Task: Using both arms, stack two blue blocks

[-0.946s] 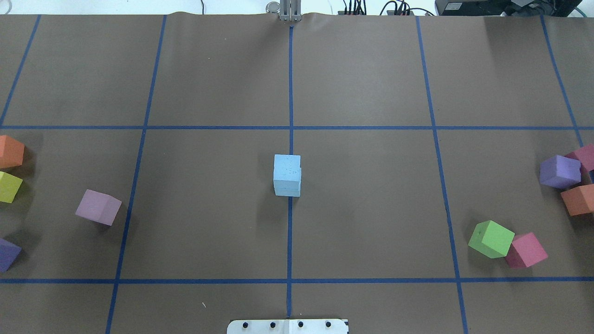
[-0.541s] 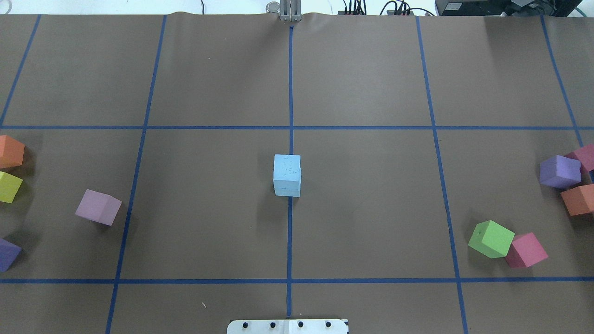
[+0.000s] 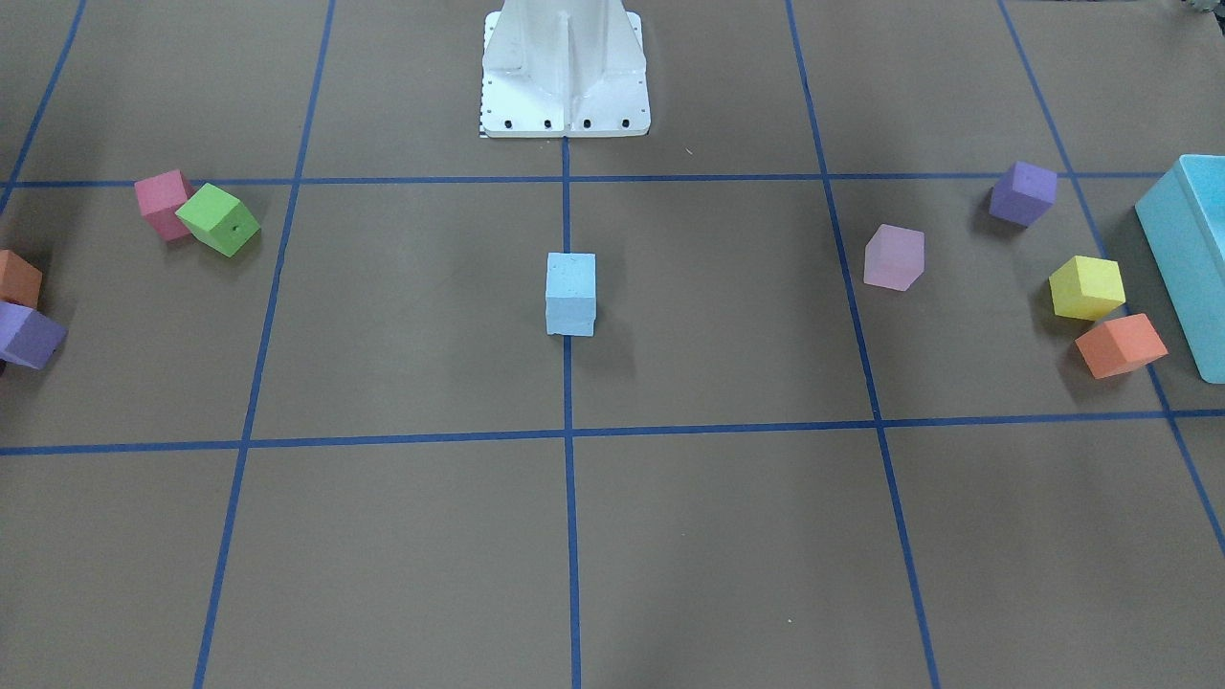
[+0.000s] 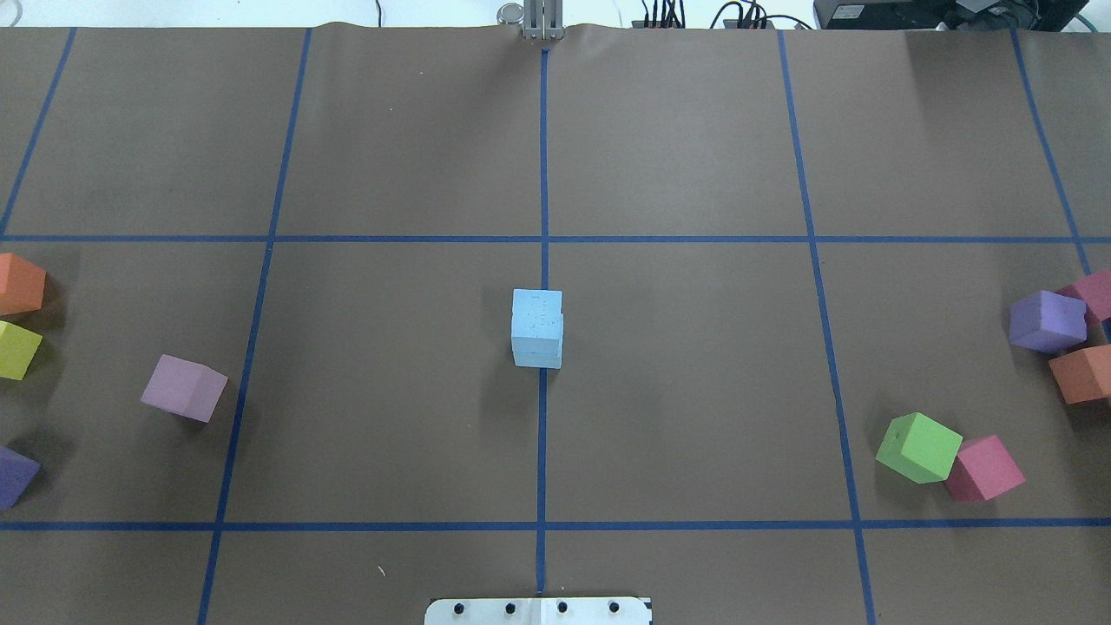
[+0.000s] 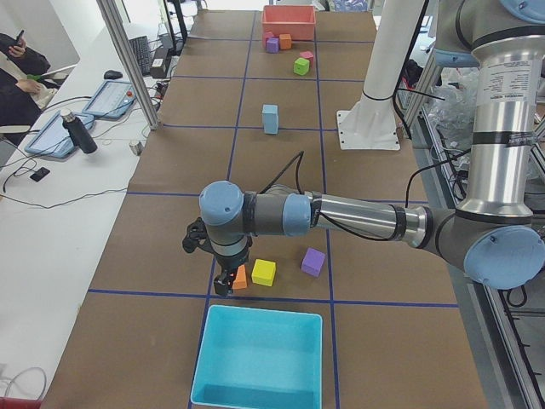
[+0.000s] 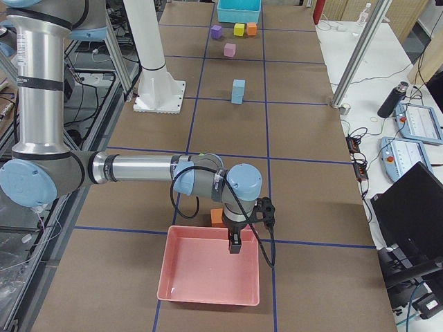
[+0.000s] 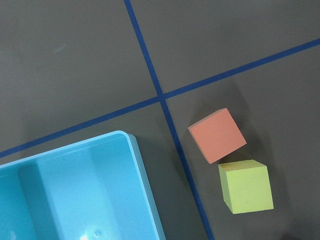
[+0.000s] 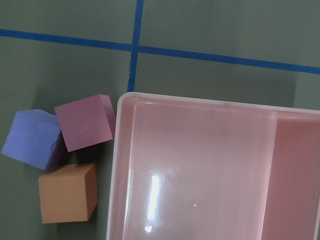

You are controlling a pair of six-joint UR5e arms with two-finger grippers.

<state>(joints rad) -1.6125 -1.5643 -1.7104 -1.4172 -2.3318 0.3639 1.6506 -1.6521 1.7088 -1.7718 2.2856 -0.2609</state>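
The two pale blue blocks stand stacked on the centre tape line, the upper block [image 4: 536,311] on the lower block [image 4: 536,354], slightly offset. The stack also shows in the front view [image 3: 570,292] and in both side views [image 5: 270,119] [image 6: 238,90]. My left gripper [image 5: 223,285] hangs far from the stack, over the orange cube by the turquoise bin. My right gripper [image 6: 235,243] hangs over the pink bin's near edge. Each shows only in a side view, so I cannot tell whether it is open or shut. Neither touches the stack.
A turquoise bin [image 3: 1191,249] sits at the table's left end, with orange [image 7: 216,135], yellow [image 7: 246,186], purple and pale pink [image 4: 184,388] cubes nearby. A pink bin [image 8: 200,170] is at the right end, with purple, magenta, orange and green [image 4: 918,447] cubes. The white pedestal [image 3: 565,67] is at the robot's side.
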